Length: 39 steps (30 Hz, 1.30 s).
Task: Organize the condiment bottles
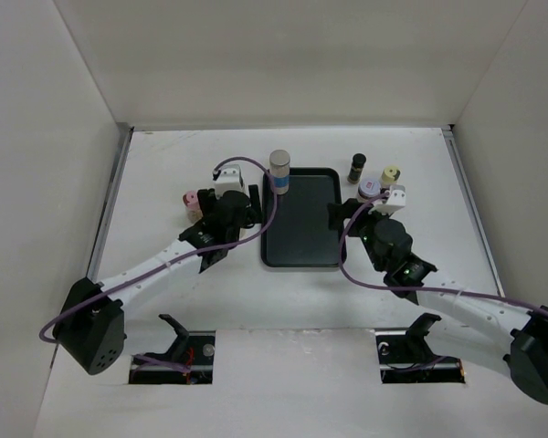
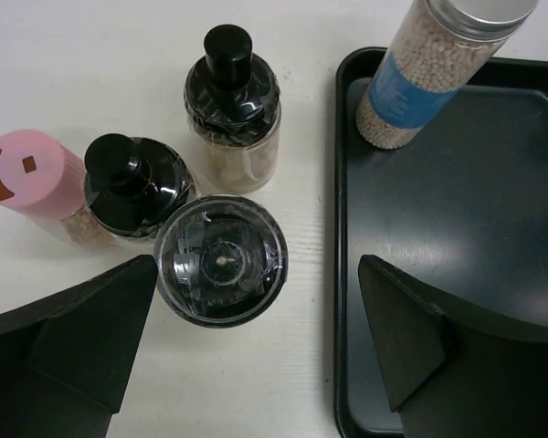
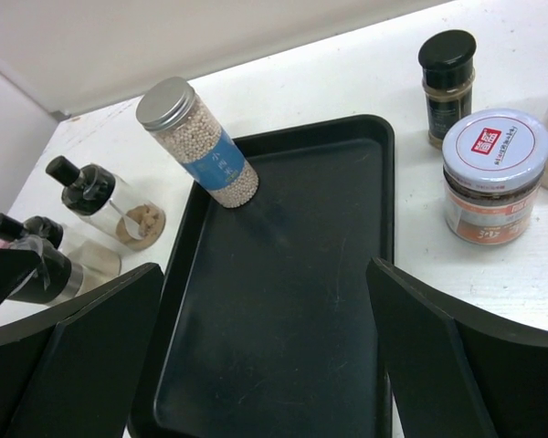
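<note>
Both hands hang empty with their fingers wide apart. The left hand [image 2: 258, 269] sits over the jars left of the tray [image 2: 457, 237]. Both fingers are above the worktop [image 2: 91, 55], with a black-topped jar [image 2: 221, 260] below the gap between them. The right hand [image 3: 265, 266] hovers over the right rim of the tray, gripping nothing.

Only 1 bottle stands in the tray: the grey-capped bottle [image 3: 197, 141], upright in the far left corner, probably placed there to leave room for the rest. On the worktop left of the tray, 3 black-topped jars and a pink-capped bottle [image 2: 36, 178] huddle close together. To its right stand a dark-capped bottle [image 3: 447, 87], a white-lidded jar [image 3: 493, 178] and a pale-capped bottle [image 1: 390, 173]. The sorting looks barely begun, and the tight left cluster may be awkward to reach into.
</note>
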### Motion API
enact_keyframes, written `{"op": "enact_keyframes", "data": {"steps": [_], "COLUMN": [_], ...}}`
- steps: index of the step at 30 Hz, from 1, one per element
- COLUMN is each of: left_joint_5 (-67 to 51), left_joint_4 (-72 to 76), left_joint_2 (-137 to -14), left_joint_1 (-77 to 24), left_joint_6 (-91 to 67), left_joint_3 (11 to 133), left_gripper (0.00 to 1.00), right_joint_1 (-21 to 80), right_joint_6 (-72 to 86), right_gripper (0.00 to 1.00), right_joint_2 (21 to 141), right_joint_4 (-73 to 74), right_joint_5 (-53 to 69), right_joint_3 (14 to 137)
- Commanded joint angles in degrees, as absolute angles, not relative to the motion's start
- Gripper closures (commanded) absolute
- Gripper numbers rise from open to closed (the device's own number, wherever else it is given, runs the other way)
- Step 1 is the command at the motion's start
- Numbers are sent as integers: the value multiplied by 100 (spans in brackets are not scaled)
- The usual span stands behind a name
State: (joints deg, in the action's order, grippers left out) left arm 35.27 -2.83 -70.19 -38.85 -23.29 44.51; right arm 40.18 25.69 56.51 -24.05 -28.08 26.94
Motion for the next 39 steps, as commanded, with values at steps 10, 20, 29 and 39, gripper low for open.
{"op": "enact_keyframes", "data": {"steps": [10,20,29,39], "left_joint_5": [3692,3595,3981,3754], "left_joint_4": [448,571,536,1362], "left_joint_2": [-7391,-7182,-6925,-8638], "left_joint_1": [-3582,-3563,-4372,-4347], "left_joint_6": [-2672,-2672,-2497,-2188], "left_joint_3": [4201,4184,4868,5940], "left_gripper": [14,60,66,66], "right_joint_1": [4021,4021,4021,4021], "right_joint_6": [2566,2575,2575,2584], "right_gripper": [0,0,0,0], "right_joint_2": [5651,5616,5669,5625], "right_joint_4": [-2672,-2672,-2672,-2689], "right_joint_5": [-2733,-2733,-2725,-2725], "right_joint_3": [2874,2856,2874,2839]}}
